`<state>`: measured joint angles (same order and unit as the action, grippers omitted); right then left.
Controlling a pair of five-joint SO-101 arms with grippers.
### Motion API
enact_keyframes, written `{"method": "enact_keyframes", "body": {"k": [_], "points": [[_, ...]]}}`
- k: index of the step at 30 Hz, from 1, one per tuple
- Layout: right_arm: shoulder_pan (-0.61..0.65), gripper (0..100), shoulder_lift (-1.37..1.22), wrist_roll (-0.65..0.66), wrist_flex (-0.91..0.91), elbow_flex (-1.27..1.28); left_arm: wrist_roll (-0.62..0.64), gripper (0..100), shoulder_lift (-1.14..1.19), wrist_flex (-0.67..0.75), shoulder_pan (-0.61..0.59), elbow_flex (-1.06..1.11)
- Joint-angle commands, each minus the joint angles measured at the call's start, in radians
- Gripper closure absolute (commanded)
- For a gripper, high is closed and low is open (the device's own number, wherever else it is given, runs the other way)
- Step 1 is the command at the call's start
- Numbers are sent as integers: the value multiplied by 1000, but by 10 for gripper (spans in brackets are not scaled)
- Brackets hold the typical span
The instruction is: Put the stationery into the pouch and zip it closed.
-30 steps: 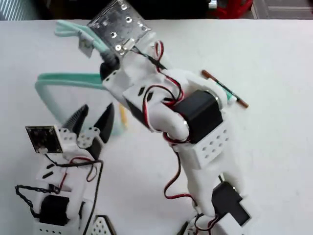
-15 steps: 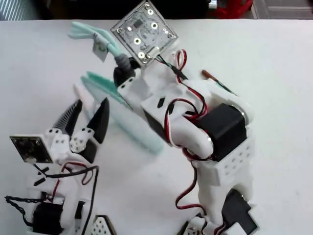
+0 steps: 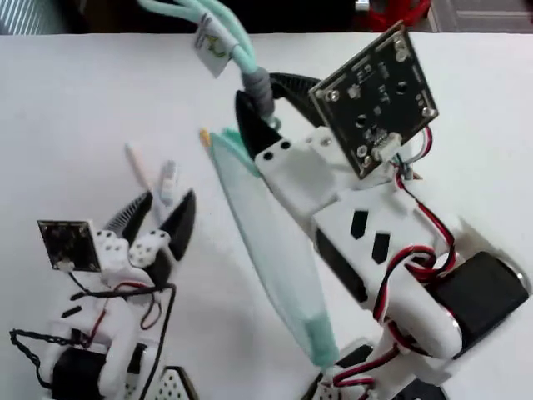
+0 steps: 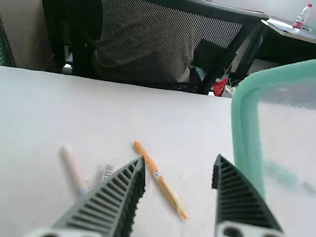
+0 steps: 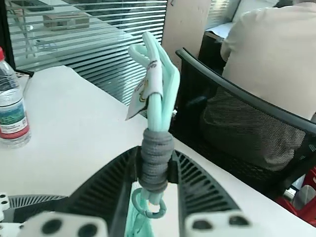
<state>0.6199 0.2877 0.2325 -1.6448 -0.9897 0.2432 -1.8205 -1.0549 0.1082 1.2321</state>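
The mint green pouch hangs tilted on its edge above the table, held by its strap. My right gripper is shut on the strap's grey wrapped loop, and a paper tag dangles above. My left gripper stands open low over the table, left of the pouch. An orange pencil lies just ahead between its fingers. A white pen and a small white piece lie left of it; both also appear as the pen and the piece.
A water bottle stands at the table's far side. A black mesh chair with a seated person is behind the table edge. Bare white table lies to the left and at the far right.
My right arm has raised the pouch by its strap and swung it right, turning it on edge. The pen, white piece and pencil tip came into view. My left arm has barely shifted.
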Motion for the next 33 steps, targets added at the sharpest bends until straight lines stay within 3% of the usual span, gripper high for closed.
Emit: {"method": "enact_keyframes", "body": {"k": [1, 9, 12, 19, 23, 25, 28, 33], "points": [[-53, 978, 16, -6, 24, -25, 5, 742, 13, -80, 87, -64], [-56, 978, 18, -11, 18, 54, 3, 745, 18, -120, 113, -63], [-61, 978, 18, -12, 25, 130, -52, 749, 19, -153, 116, -64], [-58, 978, 18, -14, 39, 157, -203, 936, 21, -147, 116, -63], [-62, 978, 18, -14, 33, 164, -215, 958, 33, -135, 157, -64], [-64, 978, 18, -11, 31, 164, -232, 957, 88, -126, 183, -80], [-64, 978, 18, -9, 21, 164, -358, 954, 265, -106, 206, -161], [-65, 978, 18, -8, 2, 161, -330, 954, 581, -100, 200, -338]]}}
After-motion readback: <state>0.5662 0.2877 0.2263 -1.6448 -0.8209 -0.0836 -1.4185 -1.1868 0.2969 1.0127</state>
